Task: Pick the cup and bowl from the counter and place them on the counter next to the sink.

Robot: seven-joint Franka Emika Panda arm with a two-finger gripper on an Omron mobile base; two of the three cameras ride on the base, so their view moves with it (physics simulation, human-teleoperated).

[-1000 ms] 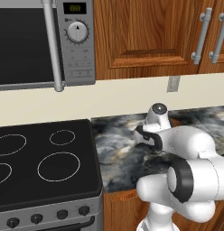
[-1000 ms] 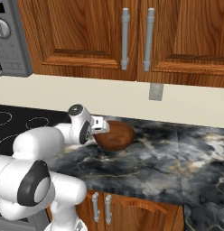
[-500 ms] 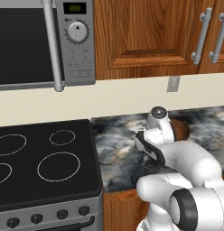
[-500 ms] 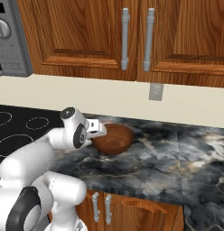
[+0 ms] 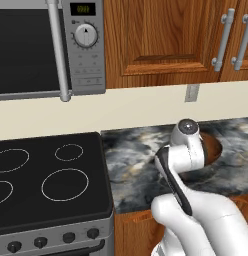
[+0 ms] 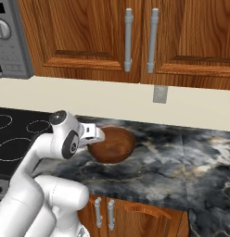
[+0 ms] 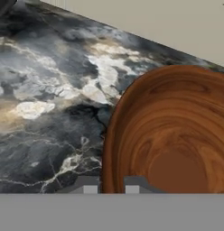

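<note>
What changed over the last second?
The arm's elbow swung lower and outward, while the gripper stayed clamped on the bowl's near rim. The bowl looks slightly raised and shifted toward the robot. The counter and the view itself are unchanged.

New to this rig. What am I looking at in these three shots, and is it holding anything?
It's a rendered kitchen with a white robot arm on a mobile base. Two shots come from cameras on the base, behind the arm to its left and right; the third looks along the end effector itself. Just above the marbled counter is a brown wooden bowl, with a black stovetop to the left and a microwave above it. The fingers straddle the bowl's rim, one inside and one outside, closed on it. The bowl appears to be slightly raised off the counter.
</note>
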